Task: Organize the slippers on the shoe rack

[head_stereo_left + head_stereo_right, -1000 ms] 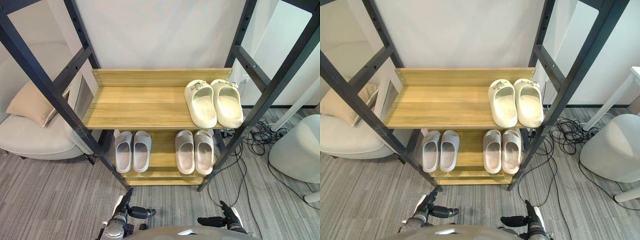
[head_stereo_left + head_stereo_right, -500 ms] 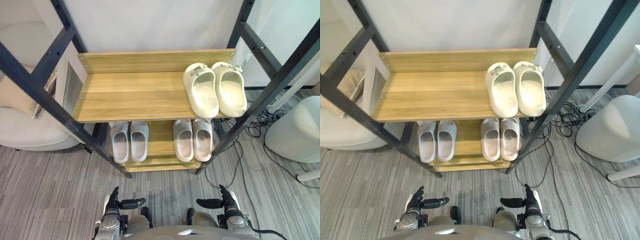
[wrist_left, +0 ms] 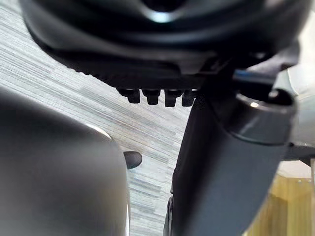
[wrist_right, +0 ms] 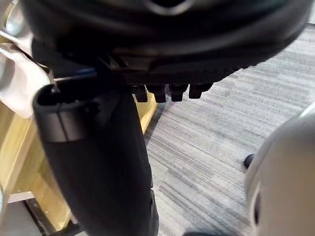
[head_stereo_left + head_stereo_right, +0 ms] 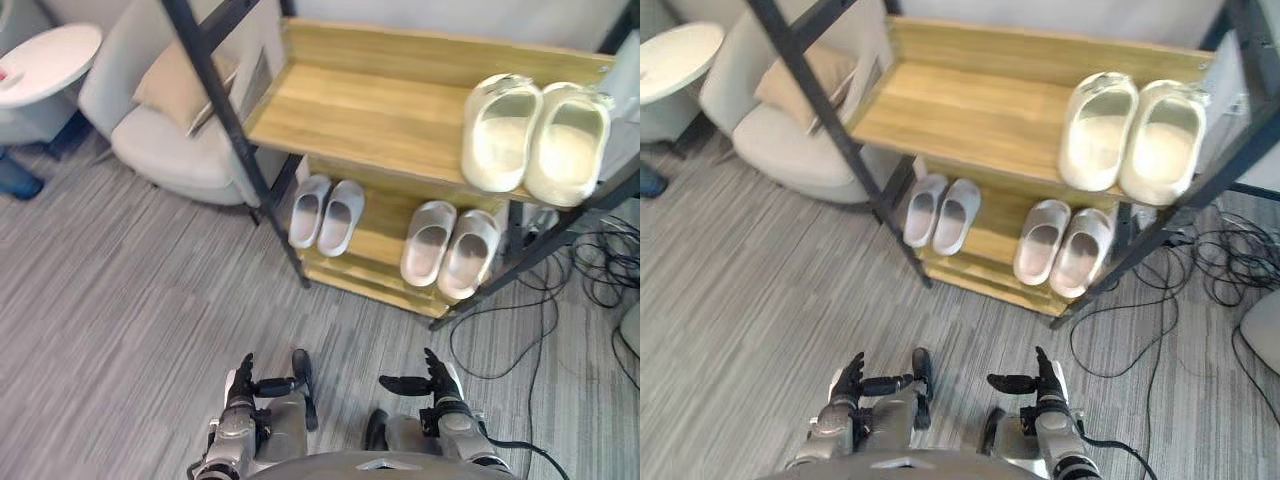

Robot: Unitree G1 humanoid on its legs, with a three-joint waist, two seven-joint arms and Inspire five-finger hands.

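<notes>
Cream pair [image 5: 497,135], upper shelf [image 5: 370,110] — grey pair [image 5: 342,215], beige pair [image 5: 428,243] below.

Left hand [image 5: 240,388]: dark, slim black fingers, stout thumb. Right hand [image 5: 441,386]: same dark build. Wrists [image 5: 230,440] silver-grey, rounded metal segments. Close up: broad glossy black palm bulk, row of blunt black fingertips [image 3: 147,96], bulky smooth charcoal thumb [image 4: 98,157].
</notes>
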